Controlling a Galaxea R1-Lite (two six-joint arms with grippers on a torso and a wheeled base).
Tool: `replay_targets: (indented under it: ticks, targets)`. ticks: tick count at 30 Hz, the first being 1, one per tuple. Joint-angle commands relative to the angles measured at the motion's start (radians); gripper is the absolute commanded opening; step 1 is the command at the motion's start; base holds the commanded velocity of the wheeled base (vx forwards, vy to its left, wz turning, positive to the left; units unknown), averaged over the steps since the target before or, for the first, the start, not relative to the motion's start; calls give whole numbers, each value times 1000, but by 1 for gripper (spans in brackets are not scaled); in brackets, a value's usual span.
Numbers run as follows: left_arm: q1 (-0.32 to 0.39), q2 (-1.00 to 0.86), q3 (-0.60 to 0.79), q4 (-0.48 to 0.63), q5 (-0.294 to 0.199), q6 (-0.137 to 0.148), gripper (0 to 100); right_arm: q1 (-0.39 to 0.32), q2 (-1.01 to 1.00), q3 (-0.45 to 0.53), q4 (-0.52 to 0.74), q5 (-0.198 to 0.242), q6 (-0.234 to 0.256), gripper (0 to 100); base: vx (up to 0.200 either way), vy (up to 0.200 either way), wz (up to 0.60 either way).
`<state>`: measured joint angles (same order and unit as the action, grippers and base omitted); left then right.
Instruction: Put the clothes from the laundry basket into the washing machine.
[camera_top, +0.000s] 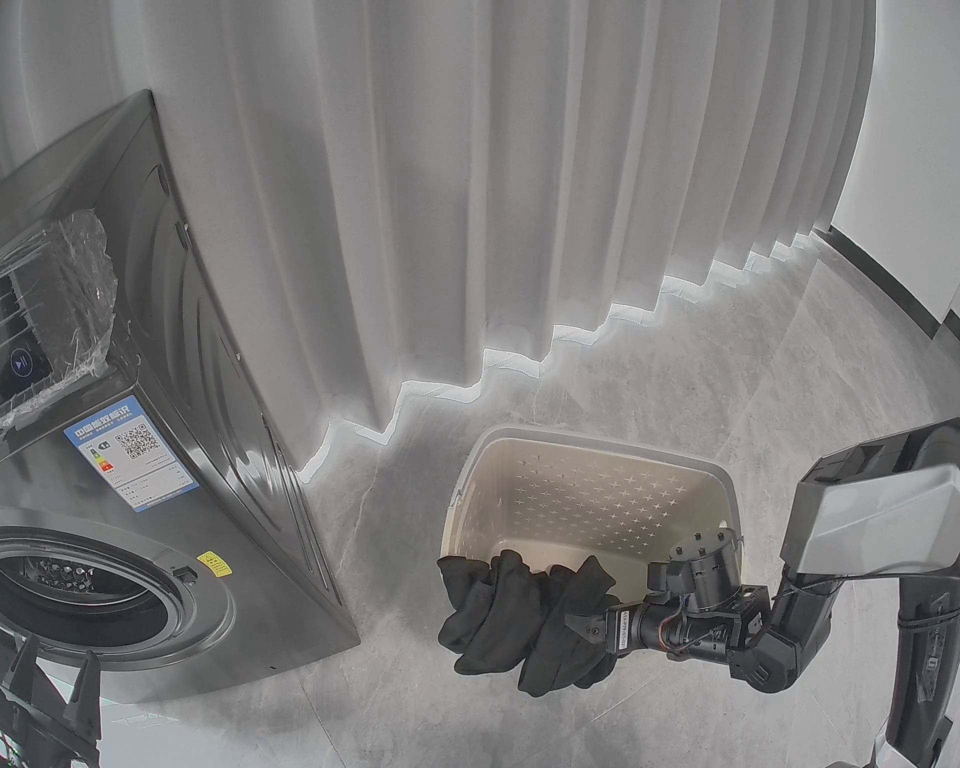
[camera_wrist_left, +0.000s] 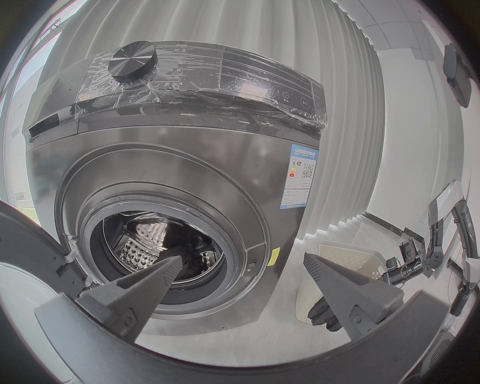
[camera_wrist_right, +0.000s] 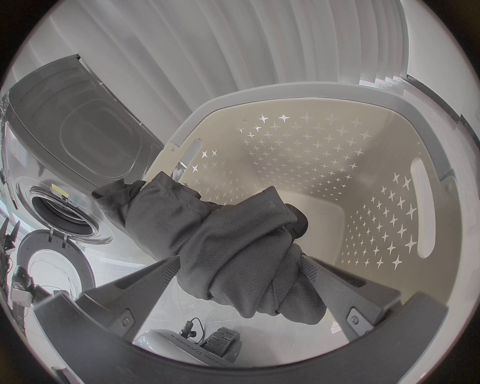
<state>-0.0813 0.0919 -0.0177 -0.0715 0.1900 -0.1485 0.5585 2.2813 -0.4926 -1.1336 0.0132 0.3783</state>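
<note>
right gripper (camera_top: 590, 628) is open around a dark garment (camera_top: 510, 620) over the near rim of the laundry basket (camera_top: 600, 440); left gripper (camera_wrist_left: 241, 260) is hanging, fingers wide, facing the washing machine (camera_wrist_left: 165, 150).

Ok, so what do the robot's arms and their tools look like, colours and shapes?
The right arm has a boxy silver-white shell over black links, a round black wrist motor and thin cables. The left tool and the right tool are both dark grey: two wedge-shaped fingers tapering to points, finely ribbed inside, a screw near each base.
</note>
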Motion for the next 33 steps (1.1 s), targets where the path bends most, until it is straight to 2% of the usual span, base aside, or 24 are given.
replay_targets:
  ticks: [1,8,9,22,27,30,33]
  targets:
    - [0,2,18,-1,0,0,100,4,23,-18,-2,1,1,100,0,0,0]
    - [0,2,18,-1,0,0,100,6,34,-37,-3,1,1,100,0,0,0]
    - [0,2,18,-1,0,0,100,4,37,-40,-3,1,1,0,0,0,0]
    - [0,2,18,-1,0,0,100,0,34,-32,-8,2,-4,0,0,0,0]
    - [0,2,18,-1,0,0,100,-2,3,-4,-57,2,-4,0,0,0,0]
    - [2,2,18,-1,0,0,100,8,-69,34,-98,5,-6,0,0,0,0]
    - [0,2,18,-1,0,0,100,24,-224,100,-133,14,-6,0,0,0,0]
